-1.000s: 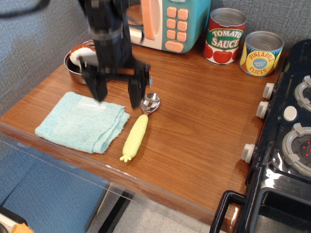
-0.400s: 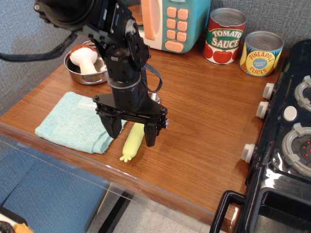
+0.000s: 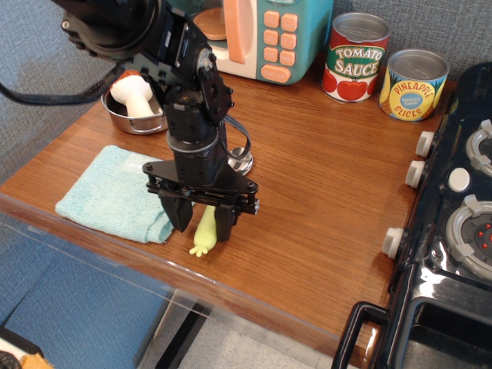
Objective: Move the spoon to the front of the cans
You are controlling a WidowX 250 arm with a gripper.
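Wooden counter [image 3: 323, 192] here. The spoon [image 3: 209, 231] lies just right of the blue towel [image 3: 115, 196], well away from the cans [image 3: 384, 65]. The gripper [image 3: 201, 223] straddles the handle, jaws narrowed; can't tell if it's pinching. That chunky handle might squirt out.

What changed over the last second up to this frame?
The gripper moved from above the towel's far edge toward the table's front edge and lowered over the spoon, its fingers narrowing around the yellow handle; a firm grasp isn't clear. The spoon, towel, cans and pot with the mushroom stayed put.
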